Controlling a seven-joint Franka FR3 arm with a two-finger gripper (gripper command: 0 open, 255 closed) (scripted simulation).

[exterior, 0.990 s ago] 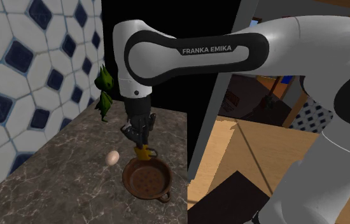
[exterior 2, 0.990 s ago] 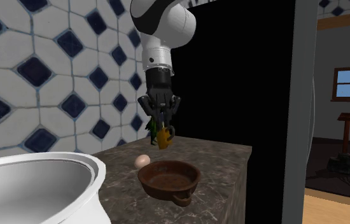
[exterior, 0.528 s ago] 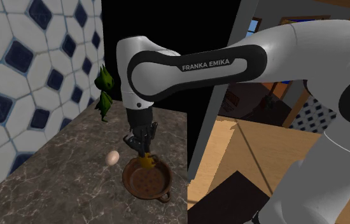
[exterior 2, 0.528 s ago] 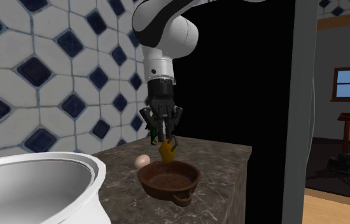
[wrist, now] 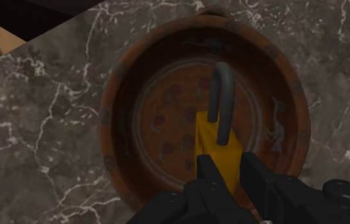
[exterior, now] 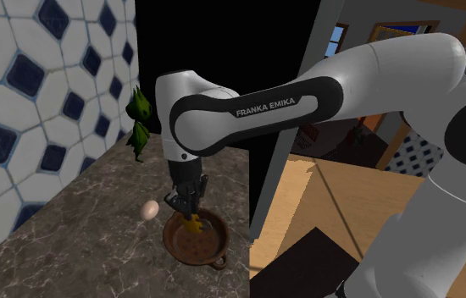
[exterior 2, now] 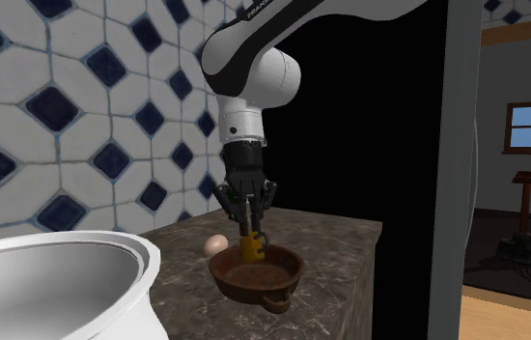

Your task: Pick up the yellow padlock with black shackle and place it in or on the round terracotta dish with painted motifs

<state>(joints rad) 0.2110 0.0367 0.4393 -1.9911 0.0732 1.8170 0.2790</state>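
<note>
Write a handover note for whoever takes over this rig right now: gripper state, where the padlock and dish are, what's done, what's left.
Gripper: shut on the yellow padlock, clasping its body, black shackle pointing away from the fingers.
Dish: brown, round, with painted motifs, on the marble counter, directly under the gripper. An egg lies beside it.
Done: padlock picked up and lowered into the dish's bowl. Whether it touches the bottom cannot be told.
Left: open the fingers to release it, then lift the arm clear.
</note>
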